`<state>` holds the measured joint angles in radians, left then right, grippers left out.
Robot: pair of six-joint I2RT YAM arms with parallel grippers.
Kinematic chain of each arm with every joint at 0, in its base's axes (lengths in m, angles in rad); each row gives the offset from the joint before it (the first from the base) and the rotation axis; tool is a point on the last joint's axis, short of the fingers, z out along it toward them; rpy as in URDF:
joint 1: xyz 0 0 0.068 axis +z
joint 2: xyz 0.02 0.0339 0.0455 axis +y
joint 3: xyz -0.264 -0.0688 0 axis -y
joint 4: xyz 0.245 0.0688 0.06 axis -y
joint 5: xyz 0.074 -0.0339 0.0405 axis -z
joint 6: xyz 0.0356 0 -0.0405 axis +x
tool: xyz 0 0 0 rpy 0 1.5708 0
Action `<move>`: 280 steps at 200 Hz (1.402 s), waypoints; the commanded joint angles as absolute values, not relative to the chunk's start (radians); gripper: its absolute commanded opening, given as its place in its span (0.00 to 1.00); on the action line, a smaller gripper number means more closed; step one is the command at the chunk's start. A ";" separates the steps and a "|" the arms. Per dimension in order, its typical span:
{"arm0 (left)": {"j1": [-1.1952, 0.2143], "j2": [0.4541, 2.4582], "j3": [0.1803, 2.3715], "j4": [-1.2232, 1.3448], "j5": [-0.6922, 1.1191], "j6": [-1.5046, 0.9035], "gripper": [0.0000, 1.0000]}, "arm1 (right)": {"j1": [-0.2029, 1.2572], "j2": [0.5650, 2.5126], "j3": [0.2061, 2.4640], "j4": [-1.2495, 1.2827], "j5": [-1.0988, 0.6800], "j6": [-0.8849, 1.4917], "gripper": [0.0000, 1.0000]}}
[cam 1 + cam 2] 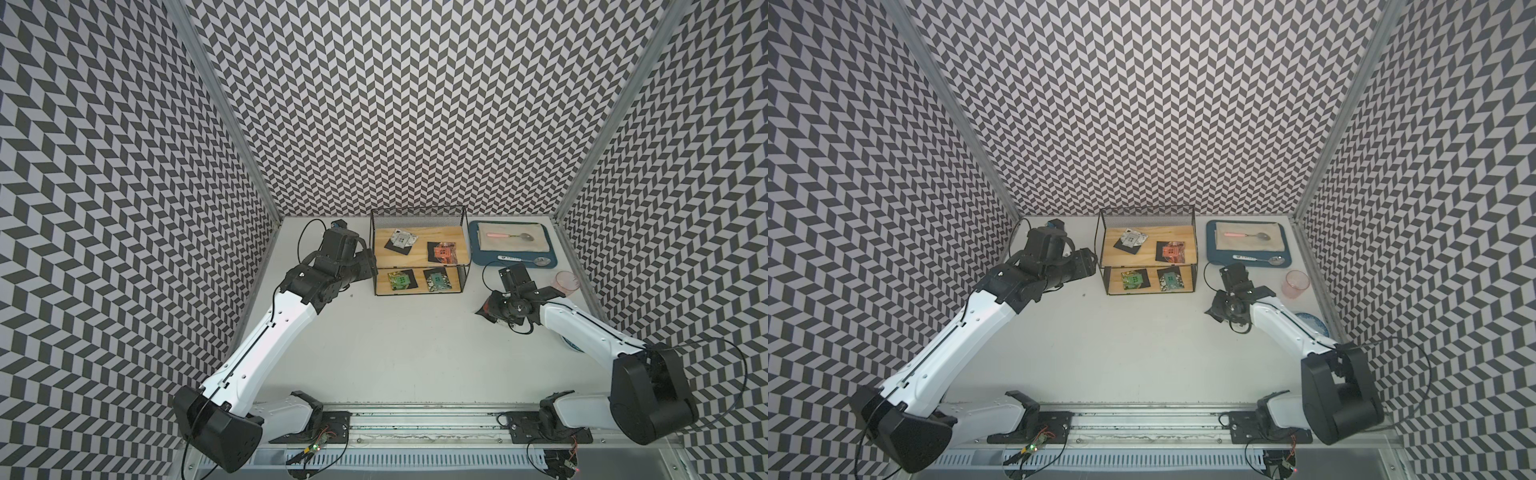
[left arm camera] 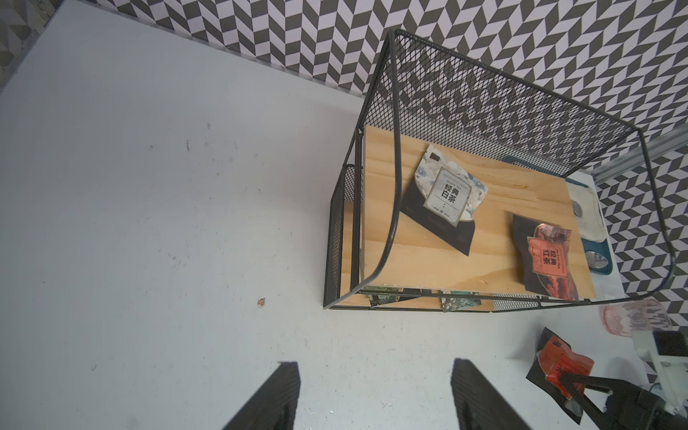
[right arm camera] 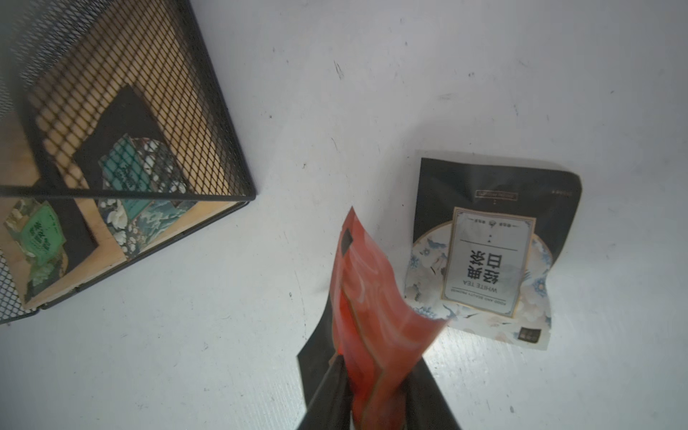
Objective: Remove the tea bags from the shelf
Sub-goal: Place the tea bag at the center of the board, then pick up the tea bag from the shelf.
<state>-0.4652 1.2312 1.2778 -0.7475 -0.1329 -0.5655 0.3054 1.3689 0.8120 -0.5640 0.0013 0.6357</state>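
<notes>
The black wire shelf stands at the back middle of the table. Its upper board carries a white tea bag and an orange-red one. A green tea bag and a teal one lie on the lower board. My left gripper hangs open and empty just left of the shelf. To the shelf's right, my right gripper is shut on another orange-red tea bag, low over the table. A white tea bag lies flat on the table beside it.
A blue tray with a beige cloth and two spoons sits right of the shelf. A pink cup stands near the right wall, with a blue dish in front of it. Patterned walls close in three sides.
</notes>
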 commanded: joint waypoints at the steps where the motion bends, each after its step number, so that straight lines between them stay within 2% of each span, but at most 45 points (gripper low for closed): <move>1: -0.472 1.239 1.287 -0.723 -0.118 -0.551 0.70 | 0.307 1.403 0.793 -0.495 -0.014 0.625 0.33; 29: -0.472 1.239 1.292 -0.724 -0.117 -0.549 0.70 | 0.307 1.425 0.779 -0.489 0.014 0.620 0.39; 103: -0.471 1.228 1.295 -0.736 -0.123 -0.550 0.70 | 0.307 1.382 0.794 -0.537 0.105 0.635 0.40; 136: -0.473 1.224 1.292 -0.739 -0.124 -0.551 0.70 | 0.360 1.304 0.915 -0.621 0.213 0.621 0.43; 175: -0.473 1.221 1.282 -0.736 -0.129 -0.551 0.70 | 0.502 1.307 1.172 -0.740 0.383 0.586 0.57; 225: -0.473 1.232 1.283 -0.728 -0.129 -0.543 0.70 | 0.642 1.470 1.490 -0.882 0.485 0.524 0.74; 261: -0.474 1.241 1.277 -0.718 -0.121 -0.533 0.70 | 0.686 1.602 1.671 -0.940 0.439 0.487 0.90; 280: -0.473 1.253 1.284 -0.718 -0.114 -0.518 0.70 | 0.684 1.653 1.715 -0.923 0.393 0.473 0.95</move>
<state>-0.4652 1.2381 1.2774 -0.7410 -0.1223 -0.5491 0.6842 1.6051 1.6497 -0.8967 0.4294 0.5102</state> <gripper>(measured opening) 0.696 0.935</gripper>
